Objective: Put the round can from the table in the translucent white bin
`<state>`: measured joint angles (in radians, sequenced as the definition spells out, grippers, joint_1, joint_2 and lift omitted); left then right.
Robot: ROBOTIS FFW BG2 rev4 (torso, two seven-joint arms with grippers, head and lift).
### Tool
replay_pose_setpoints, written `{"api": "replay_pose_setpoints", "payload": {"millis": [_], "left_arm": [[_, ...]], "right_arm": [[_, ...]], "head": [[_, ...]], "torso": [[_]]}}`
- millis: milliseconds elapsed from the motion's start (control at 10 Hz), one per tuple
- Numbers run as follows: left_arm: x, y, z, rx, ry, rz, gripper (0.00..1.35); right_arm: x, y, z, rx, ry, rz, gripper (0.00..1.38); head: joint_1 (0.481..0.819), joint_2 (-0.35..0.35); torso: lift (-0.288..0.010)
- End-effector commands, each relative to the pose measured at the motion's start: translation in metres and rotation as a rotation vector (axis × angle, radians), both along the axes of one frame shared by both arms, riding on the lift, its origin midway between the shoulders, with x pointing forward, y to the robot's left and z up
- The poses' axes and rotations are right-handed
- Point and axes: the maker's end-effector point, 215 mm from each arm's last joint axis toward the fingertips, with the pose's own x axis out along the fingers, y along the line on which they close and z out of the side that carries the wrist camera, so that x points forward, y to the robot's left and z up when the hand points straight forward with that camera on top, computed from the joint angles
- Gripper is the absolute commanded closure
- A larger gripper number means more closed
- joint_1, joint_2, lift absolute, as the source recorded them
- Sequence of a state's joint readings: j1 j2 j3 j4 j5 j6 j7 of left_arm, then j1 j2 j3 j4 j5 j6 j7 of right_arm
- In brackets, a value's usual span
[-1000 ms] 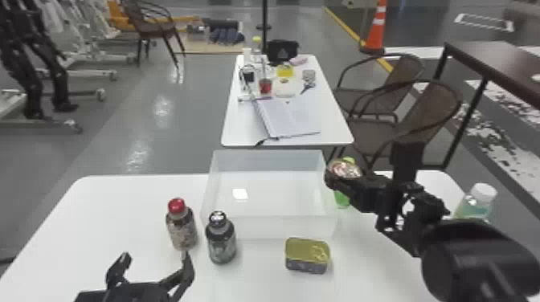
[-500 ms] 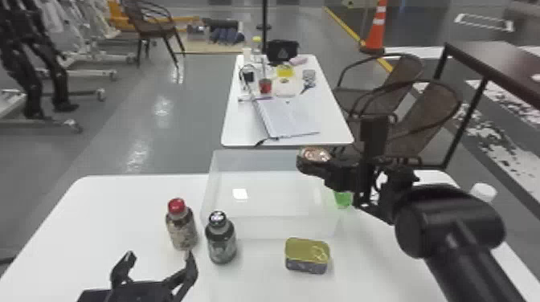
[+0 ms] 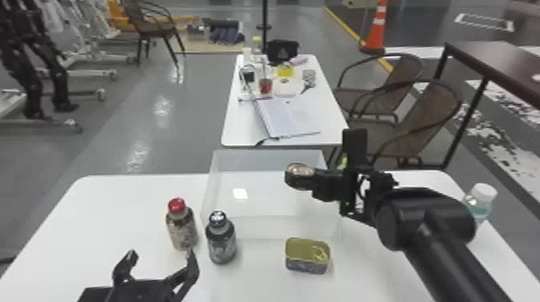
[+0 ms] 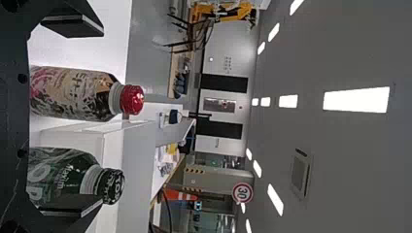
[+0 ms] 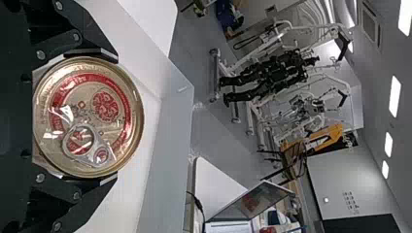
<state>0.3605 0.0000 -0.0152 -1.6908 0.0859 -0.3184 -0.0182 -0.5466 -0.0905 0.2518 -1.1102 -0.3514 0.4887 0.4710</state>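
Right gripper (image 3: pixel 300 176) grasping the can (image 5: pixel 87 116) over the bin's (image 3: pixel 265 228) right side, left gripper (image 3: pixel 160 258) spreading its fingers above the worktop (image 3: pixel 92 225), bottles (image 3: pixel 221 243) and tin (image 3: pixel 307 256) edging the bin's near side

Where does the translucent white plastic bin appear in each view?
Head view: the bin is near the centre, behind the rectangular gold-topped can.
Left wrist view: the bin is beyond the red-capped bottle.
Right wrist view: the bin is beyond the round gold can.
Shared landmark: yellow-orange equipment in the background.
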Motion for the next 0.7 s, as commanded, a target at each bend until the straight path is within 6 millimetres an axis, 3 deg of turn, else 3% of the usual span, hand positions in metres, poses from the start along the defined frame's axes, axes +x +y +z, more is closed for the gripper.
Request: {"api": "replay_pose_setpoints", "payload": {"millis": [0, 300, 600], "left_arm": [[0.002, -0.001, 0.001, -0.002, -0.001, -0.003, 0.10], [0.004, -0.004, -0.002, -0.007, 0.009, -0.018, 0.10], [0.004, -0.003, -0.002, -0.005, 0.006, -0.016, 0.10]], "right_arm": [[0.001, 0.003, -0.010, 0.002, 0.032, 0.014, 0.71], [-0.002, 0.004, -0.027, -0.016, 0.072, 0.022, 0.72], [-0.005, 0.001, -0.039, -0.015, 0.106, 0.014, 0.58]], "head": [[0.549, 0.000], [0.549, 0.000], [0.549, 0.000]], "torso": [[-0.100], [-0.100], [-0.100]]}}
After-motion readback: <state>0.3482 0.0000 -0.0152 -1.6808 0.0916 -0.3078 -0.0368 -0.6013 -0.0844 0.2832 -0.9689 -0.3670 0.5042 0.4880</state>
